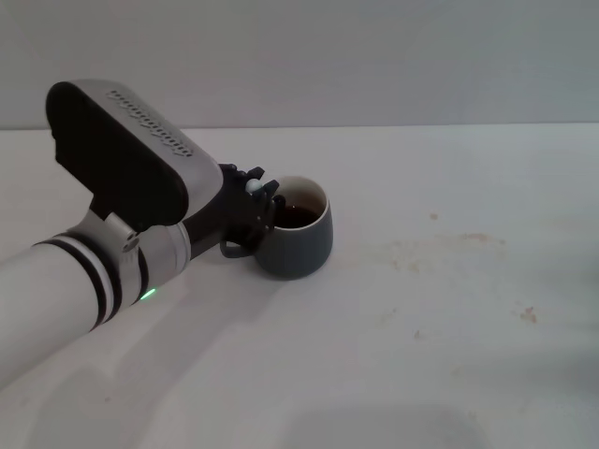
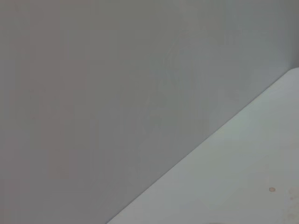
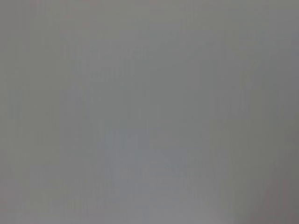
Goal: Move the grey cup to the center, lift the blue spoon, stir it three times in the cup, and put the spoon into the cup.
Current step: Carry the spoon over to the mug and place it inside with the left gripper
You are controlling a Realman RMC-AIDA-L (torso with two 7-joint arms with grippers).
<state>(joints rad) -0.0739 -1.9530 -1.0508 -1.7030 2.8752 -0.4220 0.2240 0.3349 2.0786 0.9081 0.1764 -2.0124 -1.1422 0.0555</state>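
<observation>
Now left tool [image 1: 260, 201] at grey cup [image 1: 298, 245] rim

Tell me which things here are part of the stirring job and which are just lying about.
Part of the job:
- rounded dark slate-grey ceramic cup holding dark brown liquid
- pale blue spoon handle tip, at the cup's rim
- left end effector, at the cup's rim and handle

Lying about:
- small brownish specks on the white table

Right arm: out of view.

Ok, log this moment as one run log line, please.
left claw: at grey cup rim, handle side | pale tip at claw, maybe blue spoon | cup: upright on table, dark liquid | right arm: unseen
</observation>
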